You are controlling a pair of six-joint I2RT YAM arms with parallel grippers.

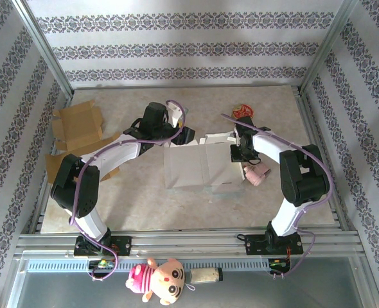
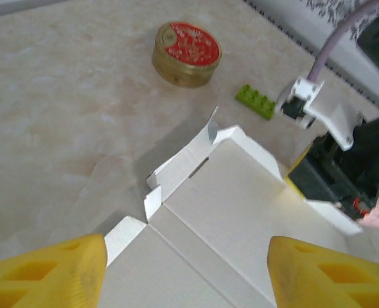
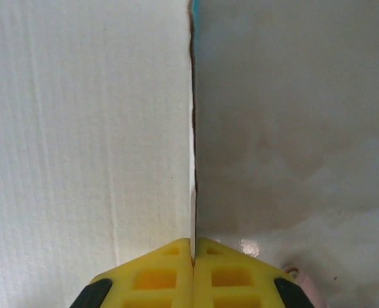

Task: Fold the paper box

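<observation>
With the right gripper point(image 3: 193, 249), pinches a thin edge of the paper box point(image 3: 87, 128), closed right down to card thickness, with nothing else in the grip. With the left gripper point(image 2: 186, 256), hovers spread wide above the white sheet, holding nothing and, as far as can be told, touching nothing. Finds the paper box directly beneath and ahead of the left gripper, lying mostly flat on the worktop point(image 2: 61, 128), small end flaps point(image 2: 170, 172) and a tuck tab point(image 2: 211, 126) lifting at the end farthest from that gripper, the opposite side running across to the right gripper.

Looks like an early fold: bringing one side wall up along its crease while keeping the base down. Probably calls next for lowering the open left gripper onto the base panel close to the crease to pin it, then swinging the pinched edge up and over slowly, without tearing or buckling the thin card.

Leaves a red-lidded tin point(image 2: 186, 54) and a green brick point(image 2: 255, 102) beyond the left gripper, past the far flaps, both apart from the card.
</observation>
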